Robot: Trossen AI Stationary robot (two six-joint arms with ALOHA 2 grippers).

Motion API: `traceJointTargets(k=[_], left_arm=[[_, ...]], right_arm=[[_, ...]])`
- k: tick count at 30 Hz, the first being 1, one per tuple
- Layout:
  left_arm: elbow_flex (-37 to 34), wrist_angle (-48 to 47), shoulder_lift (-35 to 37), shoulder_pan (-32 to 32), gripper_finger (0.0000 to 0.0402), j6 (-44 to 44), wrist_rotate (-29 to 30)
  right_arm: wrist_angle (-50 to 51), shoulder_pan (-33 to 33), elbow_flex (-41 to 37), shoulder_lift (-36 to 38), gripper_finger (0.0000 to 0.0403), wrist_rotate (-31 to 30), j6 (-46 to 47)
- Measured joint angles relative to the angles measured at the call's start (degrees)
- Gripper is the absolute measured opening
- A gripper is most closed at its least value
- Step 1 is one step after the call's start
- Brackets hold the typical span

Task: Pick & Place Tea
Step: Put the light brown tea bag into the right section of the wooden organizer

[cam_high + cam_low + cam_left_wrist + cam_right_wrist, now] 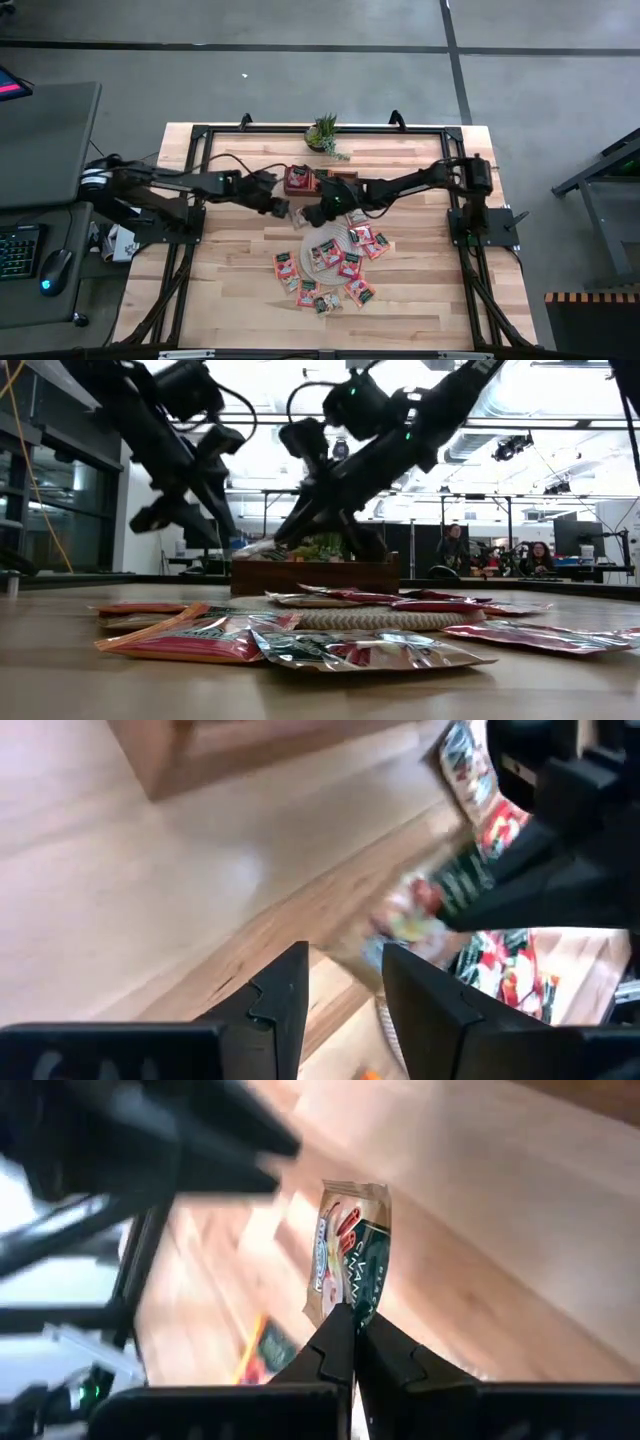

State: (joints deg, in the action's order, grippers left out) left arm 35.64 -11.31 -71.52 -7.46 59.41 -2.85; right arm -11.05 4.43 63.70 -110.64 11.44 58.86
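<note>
Tea sachets (330,270) lie mostly loose on the wooden counter (230,280), spread over and around a round woven mat (322,240) in the middle, so by the look of it the sorting is only begun. The wooden tray (318,180) at the far side shows reddish contents in its left compartment, probably a few sachets already placed; how many cannot be told.

One sachet (348,1265) is in the air now, pinched at its edge by the right pincer (352,1342), whose fingers are closed on it, between the mat and the tray. The left pincer (345,995) hovers just beside it with its fingers parted and nothing between them. My judgement is that about a dozen sachets are left to move.

As for writing, the held sachet carries white lettering on a dark green band beside a red and white picture, but the words are too blurred to read. No brand can be made out on the others.
</note>
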Motion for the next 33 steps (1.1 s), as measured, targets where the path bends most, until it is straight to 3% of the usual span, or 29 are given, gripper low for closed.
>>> traceJointTargets(k=[7, 21, 26, 33], left_arm=[[0.14, -4.96, 8.0, 0.0, 0.0129, -1.74, 1.53], [0.17, -5.31, 12.15, -0.02, 0.0129, -5.21, 3.03], [0.17, -5.13, 12.15, -0.02, 0.0129, -5.21, 3.14], [0.17, -5.12, 12.15, -0.02, 0.0129, -5.19, 3.12]], right_arm=[[12.09, -0.78, -0.01, 8.42, 0.0, 2.58, -9.73], [35.01, 3.25, -0.02, 27.7, 0.0, -4.91, -33.69], [41.25, 8.0, 0.59, 30.21, 0.0, -4.92, -38.89], [54.94, 11.75, 12.29, 28.89, 0.0, -8.17, -50.78]])
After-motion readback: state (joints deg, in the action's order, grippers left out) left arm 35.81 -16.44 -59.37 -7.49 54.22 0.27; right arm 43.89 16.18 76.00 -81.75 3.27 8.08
